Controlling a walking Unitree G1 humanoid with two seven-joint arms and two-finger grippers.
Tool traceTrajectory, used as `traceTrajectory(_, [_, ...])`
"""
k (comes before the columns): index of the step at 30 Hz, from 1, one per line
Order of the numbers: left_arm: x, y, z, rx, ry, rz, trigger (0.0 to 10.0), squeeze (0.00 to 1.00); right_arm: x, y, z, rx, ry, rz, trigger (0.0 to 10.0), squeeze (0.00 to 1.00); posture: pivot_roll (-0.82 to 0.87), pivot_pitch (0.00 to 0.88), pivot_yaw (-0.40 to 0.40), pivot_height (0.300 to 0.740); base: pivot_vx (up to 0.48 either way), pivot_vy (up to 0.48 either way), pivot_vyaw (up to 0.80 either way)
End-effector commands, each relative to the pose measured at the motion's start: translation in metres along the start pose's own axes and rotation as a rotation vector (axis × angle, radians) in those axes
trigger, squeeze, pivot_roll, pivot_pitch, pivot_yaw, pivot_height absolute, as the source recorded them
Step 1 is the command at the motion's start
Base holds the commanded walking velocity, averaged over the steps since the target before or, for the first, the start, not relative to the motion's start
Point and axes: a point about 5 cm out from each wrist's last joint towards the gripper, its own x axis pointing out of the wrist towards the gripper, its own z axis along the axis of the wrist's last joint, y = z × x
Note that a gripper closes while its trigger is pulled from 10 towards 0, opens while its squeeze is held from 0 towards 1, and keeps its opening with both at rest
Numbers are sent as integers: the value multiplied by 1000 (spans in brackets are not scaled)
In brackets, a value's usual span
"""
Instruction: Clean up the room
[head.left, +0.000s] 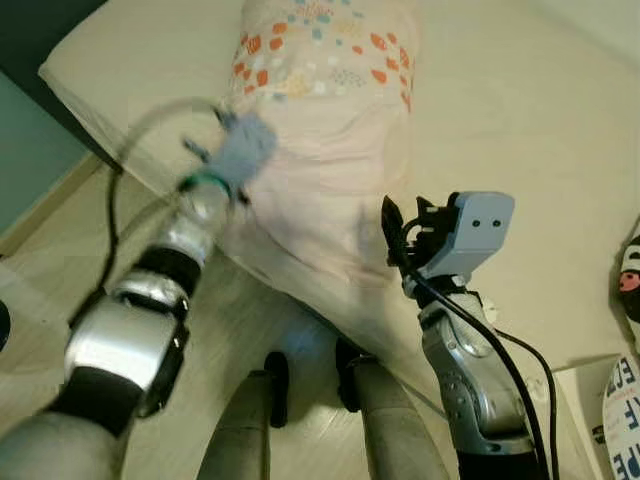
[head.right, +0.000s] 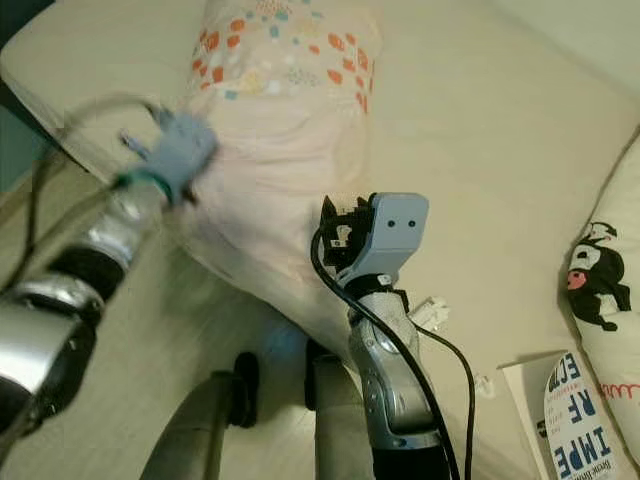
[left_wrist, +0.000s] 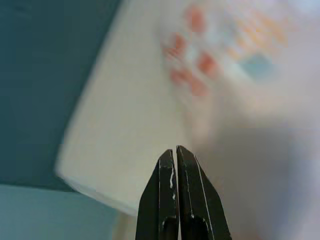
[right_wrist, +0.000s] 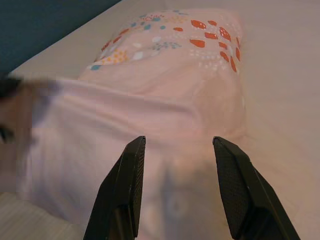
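Observation:
A pink pillow with orange and teal spots at its far end lies on the cream bed, its near end hanging over the bed's edge. My left arm is blurred; its grey wrist is against the pillow's left side. In the left wrist view the left gripper is shut with nothing between its fingers, pointing at the bed corner beside the pillow. My right gripper is open close to the pillow's near right part, with pink cloth beyond its fingers.
A black and white plush and a printed book lie at the right on the bed. A small white scrap sits by my right arm. A teal wall and wooden floor lie left of the bed.

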Motion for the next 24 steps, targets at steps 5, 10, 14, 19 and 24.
traceTrajectory(5, [16, 71, 37, -12, -75, 300, 0, 0, -1, 1, -6, 23, 14, -14, 10000, 0, -196, 398, 78, 740, 0, 0, 0])
traceTrajectory(10, [18, 106, 52, -47, -100, 378, 0, 0, -1, 1, -7, 23, 10, -15, 10000, 0, -184, 389, 85, 740, 0, 0, 0])
traceTrajectory(14, [20, 95, 49, -74, -84, 283, 0, 0, 0, 1, -8, 25, 8, -14, 10000, 0, -179, 387, 84, 740, 0, 0, 0])
traceTrajectory(19, [18, 60, 31, -210, -16, 58, 10000, 0, 0, 2, -7, 28, 5, -14, 10000, 0, -171, 387, 89, 740, 0, 0, 0])
traceTrajectory(24, [-15, -22, -2, -622, 6, -482, 10000, 0, 2, -9, -4, -12, -21, -97, 10000, 0, -141, 385, 85, 740, 0, 0, 0])
